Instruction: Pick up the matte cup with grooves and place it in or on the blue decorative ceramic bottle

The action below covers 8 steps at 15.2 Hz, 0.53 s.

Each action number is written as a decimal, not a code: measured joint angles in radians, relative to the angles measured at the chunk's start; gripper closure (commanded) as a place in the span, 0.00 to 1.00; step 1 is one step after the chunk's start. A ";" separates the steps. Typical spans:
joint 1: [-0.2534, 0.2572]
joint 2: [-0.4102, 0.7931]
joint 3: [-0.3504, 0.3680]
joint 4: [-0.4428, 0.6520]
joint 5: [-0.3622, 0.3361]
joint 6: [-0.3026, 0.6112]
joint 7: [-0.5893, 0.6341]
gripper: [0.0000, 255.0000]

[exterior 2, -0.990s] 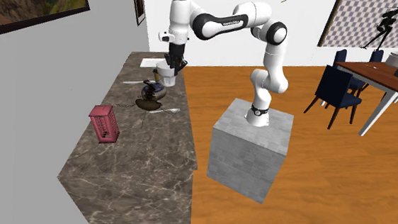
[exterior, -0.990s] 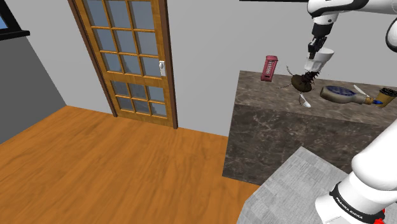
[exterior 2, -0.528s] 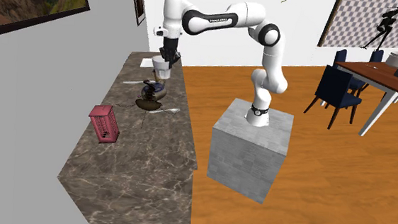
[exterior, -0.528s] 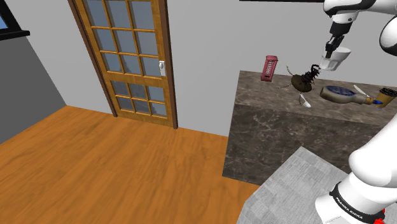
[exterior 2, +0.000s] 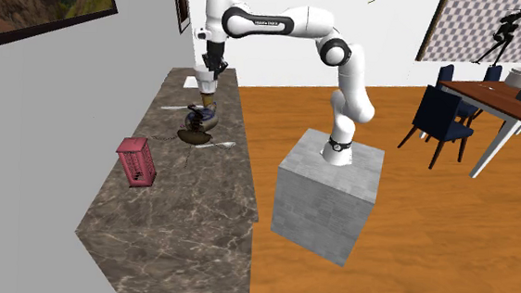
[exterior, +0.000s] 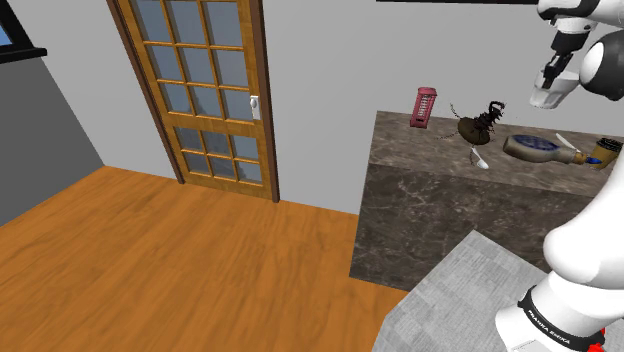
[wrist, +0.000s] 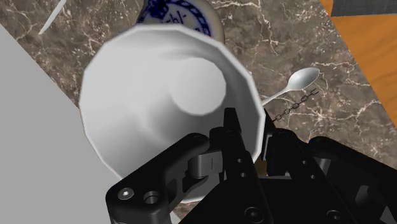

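My gripper (exterior: pixel 551 84) is shut on the rim of a plain white faceted cup (exterior: pixel 549 98), which hangs tilted in the air. In the wrist view one finger (wrist: pixel 230 130) sits inside the cup (wrist: pixel 165 108) and the other outside its wall. The blue-and-white patterned bottle (exterior: pixel 536 148) lies on its side on the marble counter (exterior: pixel 440 190), below the cup. Past the cup's rim, part of the bottle (wrist: pixel 181 9) shows in the wrist view. In the second exterior view the gripper (exterior 2: pixel 207 74) hovers over the counter's far end.
A dark spiky ornament (exterior: pixel 474 124), a white spoon (exterior: pixel 478 157) and a red phone-booth model (exterior: pixel 423 107) stand on the counter toward the shoulder view's left. A small yellow cup (exterior: pixel 607 151) sits at its right end. A grey wall (wrist: pixel 32 146) runs close behind.
The arm has carried the cup toward the shoulder view's right, from above the dark ornament to above the lying bottle. The grip stays the same.
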 measured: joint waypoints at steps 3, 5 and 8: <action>-0.080 0.089 -0.009 0.131 0.051 -0.042 -0.070 1.00; -0.141 0.165 -0.009 0.249 0.089 -0.085 -0.108 1.00; -0.224 0.254 -0.004 0.395 0.132 -0.140 -0.153 1.00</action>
